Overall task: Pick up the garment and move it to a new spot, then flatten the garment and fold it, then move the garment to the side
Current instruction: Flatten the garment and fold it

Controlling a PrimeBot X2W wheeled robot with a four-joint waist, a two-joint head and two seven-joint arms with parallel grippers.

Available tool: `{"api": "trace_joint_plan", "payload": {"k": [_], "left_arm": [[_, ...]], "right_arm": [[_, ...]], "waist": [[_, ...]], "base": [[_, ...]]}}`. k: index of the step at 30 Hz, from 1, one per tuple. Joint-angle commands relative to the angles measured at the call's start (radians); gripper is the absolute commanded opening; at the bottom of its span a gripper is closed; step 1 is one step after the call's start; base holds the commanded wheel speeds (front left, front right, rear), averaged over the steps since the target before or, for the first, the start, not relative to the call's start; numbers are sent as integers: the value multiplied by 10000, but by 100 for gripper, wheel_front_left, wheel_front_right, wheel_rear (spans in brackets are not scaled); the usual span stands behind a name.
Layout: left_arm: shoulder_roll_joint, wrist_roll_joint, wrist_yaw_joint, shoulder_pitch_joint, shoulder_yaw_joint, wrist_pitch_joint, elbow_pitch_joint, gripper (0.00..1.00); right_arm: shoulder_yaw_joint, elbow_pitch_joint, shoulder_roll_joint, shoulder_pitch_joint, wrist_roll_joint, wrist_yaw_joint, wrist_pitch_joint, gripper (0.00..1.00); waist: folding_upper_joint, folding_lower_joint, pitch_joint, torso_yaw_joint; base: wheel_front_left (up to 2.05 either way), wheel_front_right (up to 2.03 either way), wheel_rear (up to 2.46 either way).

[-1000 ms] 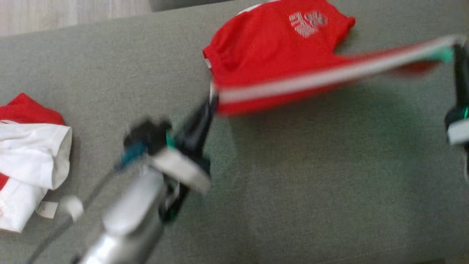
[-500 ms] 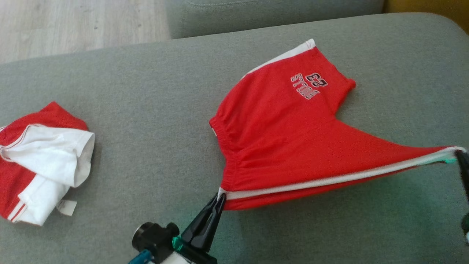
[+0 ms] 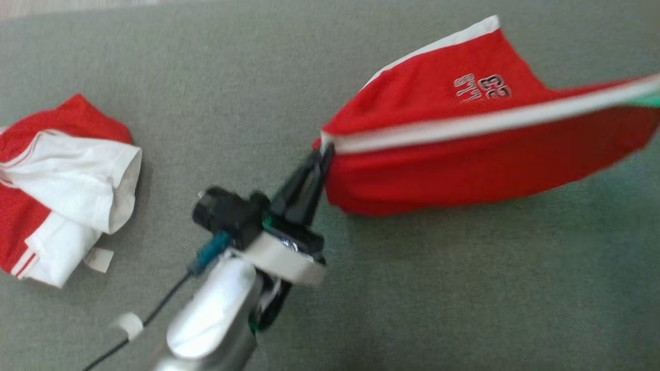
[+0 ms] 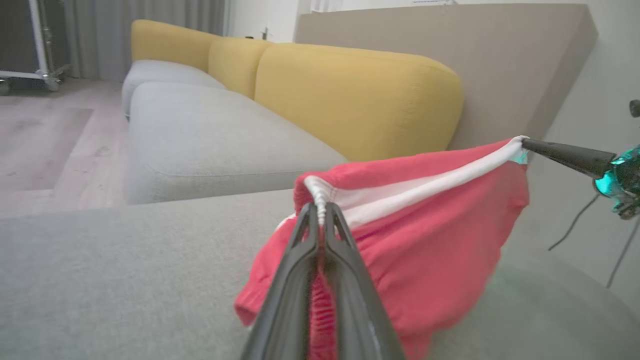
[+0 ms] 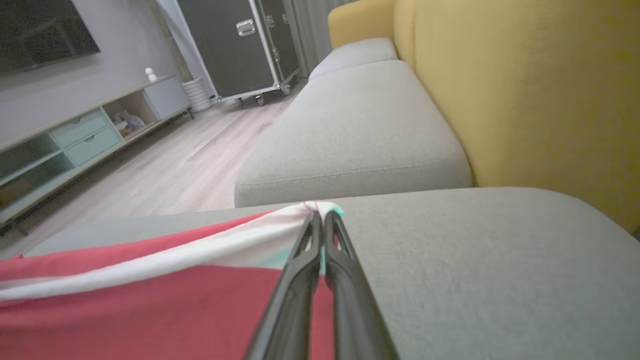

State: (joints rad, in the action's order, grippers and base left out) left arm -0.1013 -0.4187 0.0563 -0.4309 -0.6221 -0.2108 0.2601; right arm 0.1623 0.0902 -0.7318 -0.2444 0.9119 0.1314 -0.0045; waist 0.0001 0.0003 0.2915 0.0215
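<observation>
The garment (image 3: pixel 464 154) is a pair of red shorts with a white side stripe and printed lettering, stretched taut above the grey sofa seat (image 3: pixel 412 288). My left gripper (image 3: pixel 324 150) is shut on its waistband corner at the stripe's left end; the left wrist view shows the garment (image 4: pixel 425 240) hanging from that left gripper (image 4: pixel 320 212). My right gripper (image 5: pixel 320 217) is shut on the stripe's other end, pinching the garment (image 5: pixel 150 310). That right gripper (image 4: pixel 530 145) also shows in the left wrist view, holding the far corner.
A second crumpled red-and-white garment (image 3: pixel 56 190) lies on the seat at the left. A yellow backrest (image 4: pixel 350 95) stands behind the seat, with another grey seat cushion (image 5: pixel 350 135) beyond. Wooden floor (image 5: pixel 165 170) lies past the sofa's edge.
Both grippers still hold the stretched edge, and part of the garment still rests on the seat. The head camera has shifted between frames.
</observation>
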Motion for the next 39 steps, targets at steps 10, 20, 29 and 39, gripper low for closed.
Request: {"api": "trace_joint_plan", "payload": {"k": [10,20,29,39], "left_arm": [[345,-418,-447,-1390,475,539,875,0],[475,-600,-727,-2069,111,479,1464,0],[505,-1069,-918,-2249,-110,22,1800,69],[509,-834,-2120,-1763,88,-490,1794,100]], "right_arm": [[2231,1804,-216,-3857,-615,-7,1400,0],[3663,3621,-175,-5791,-683,-7,1363,0],[4621,4748,461,-6675,-323,-7,63,100],[5052,5104,758,-5661,846,-7,-1340,100]], "waist": [[-1,-3,1075,652],[-1,-3,1524,1124],[-1,-3,1676,1153],[-1,-3,939,965]], "base": [[0,0,0],[0,0,0],[0,0,0],[0,0,0]]}}
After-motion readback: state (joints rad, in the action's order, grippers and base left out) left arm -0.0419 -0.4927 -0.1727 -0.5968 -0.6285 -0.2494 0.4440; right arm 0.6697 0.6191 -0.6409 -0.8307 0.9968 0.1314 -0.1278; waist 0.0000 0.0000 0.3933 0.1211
